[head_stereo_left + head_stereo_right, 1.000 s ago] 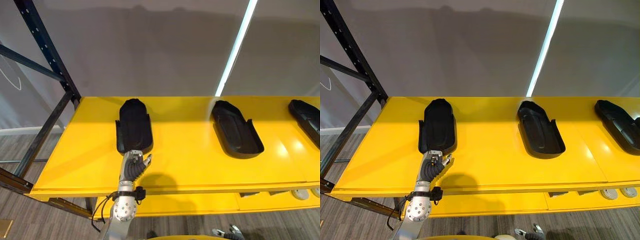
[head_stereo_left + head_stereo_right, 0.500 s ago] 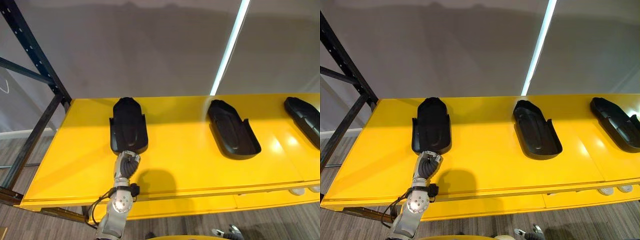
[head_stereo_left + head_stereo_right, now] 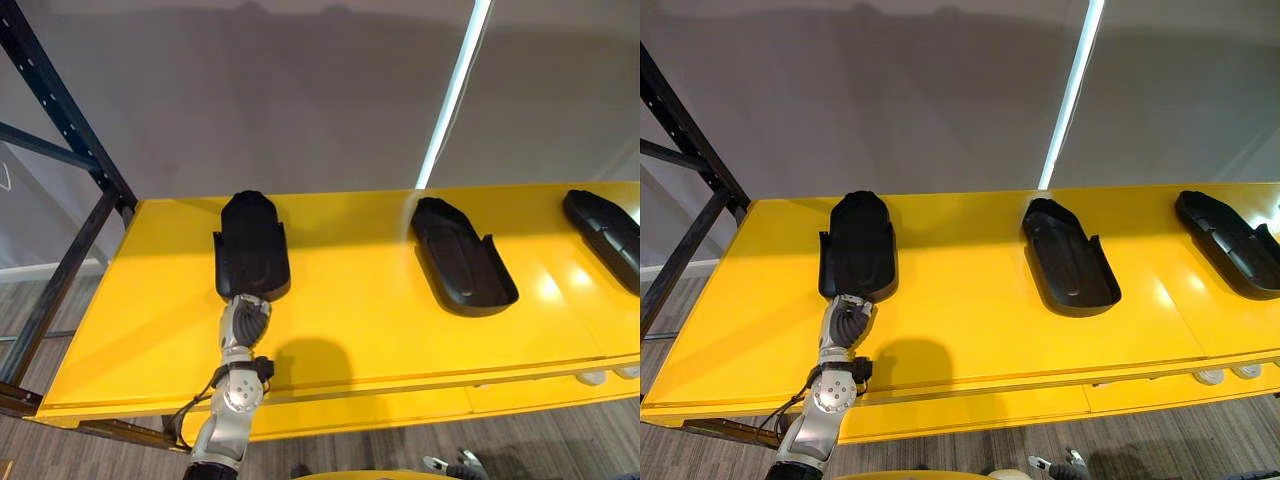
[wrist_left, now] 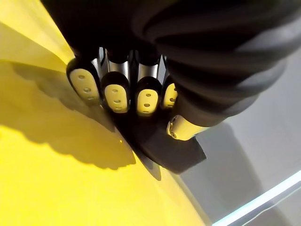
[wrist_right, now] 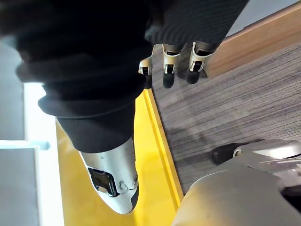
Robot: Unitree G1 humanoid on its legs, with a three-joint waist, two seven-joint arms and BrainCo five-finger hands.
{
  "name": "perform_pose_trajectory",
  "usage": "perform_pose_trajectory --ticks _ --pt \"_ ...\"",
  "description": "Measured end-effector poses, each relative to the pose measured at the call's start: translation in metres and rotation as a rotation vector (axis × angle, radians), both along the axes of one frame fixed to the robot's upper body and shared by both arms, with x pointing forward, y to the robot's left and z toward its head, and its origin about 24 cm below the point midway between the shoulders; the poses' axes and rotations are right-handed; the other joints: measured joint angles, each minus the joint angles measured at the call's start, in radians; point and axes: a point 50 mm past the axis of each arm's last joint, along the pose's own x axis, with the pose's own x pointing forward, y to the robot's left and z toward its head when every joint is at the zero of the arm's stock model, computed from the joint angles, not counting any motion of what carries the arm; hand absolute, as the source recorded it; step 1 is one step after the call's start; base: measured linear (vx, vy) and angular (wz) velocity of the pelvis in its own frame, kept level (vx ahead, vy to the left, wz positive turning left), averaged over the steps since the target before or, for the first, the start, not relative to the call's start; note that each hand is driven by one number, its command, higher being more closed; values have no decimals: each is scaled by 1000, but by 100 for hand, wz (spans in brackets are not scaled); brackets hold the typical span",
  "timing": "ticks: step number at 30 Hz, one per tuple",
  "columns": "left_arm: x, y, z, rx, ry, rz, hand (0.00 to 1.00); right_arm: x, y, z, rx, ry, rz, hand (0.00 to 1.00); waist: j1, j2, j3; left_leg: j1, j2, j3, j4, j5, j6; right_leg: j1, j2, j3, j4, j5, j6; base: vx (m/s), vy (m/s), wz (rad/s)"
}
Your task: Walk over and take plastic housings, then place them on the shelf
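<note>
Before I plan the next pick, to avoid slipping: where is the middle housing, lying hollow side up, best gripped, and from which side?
Take the middle housing at its near, wider end, where raised side walls stand above the yellow shelf. It lies hollow up, so come from the shelf's front edge, likely thumb inside and fingers outside a wall; the far end tapers low.

Cam moved: whole scene slid toward 9 o'clock, so more of the far-right housing (image 3: 605,225) shows. L hand (image 3: 245,318): 1 s ago it sat just short of the left housing (image 3: 251,258), fingers mostly curled, thumb out to 3 o'clock. Now it's moved up toward 12 o'clock, fingers curled in, thumb tucked, knuckles against that housing's near end.
</note>
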Motion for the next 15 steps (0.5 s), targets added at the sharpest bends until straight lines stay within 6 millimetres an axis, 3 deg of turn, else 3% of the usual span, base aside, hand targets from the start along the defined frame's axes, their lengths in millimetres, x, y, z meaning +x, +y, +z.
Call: perform_pose_trajectory --ticks 4,5,8,13,15 --pt "-13 -8 56 -36 -257 -41 100 0 0 0 0 -2 -5 0 -5 -1 0 -18 -1 -17 0 -2 -2 -10 -1 -10 2 2 -1 16 -17 10" --pt "-18 -6 79 -61 -382 -45 100 -1 -1 0 -1 -2 -10 0 4 0 0 -19 -1 -23 0 1 2 -3 -1 -16 2 3 -2 42 -33 11" --pt "-25 7 105 -102 -547 23 100 -3 -1 0 -4 1 -16 0 14 2 -1 -17 -1 -44 0 2 3 5 0 -27 4 3 -3 24 -42 16" --pt "-39 49 107 -173 -627 291 100 -5 -3 0 -13 1 -19 0 25 8 1 -11 1 -79 0 -2 -3 19 1 -53 15 3 -3 -7 -41 23" --pt "-49 70 98 -208 -621 431 100 -9 -4 -1 -20 13 -24 0 47 8 1 -11 2 -86 0 -2 -3 21 2 -54 19 3 -3 -28 -22 14"
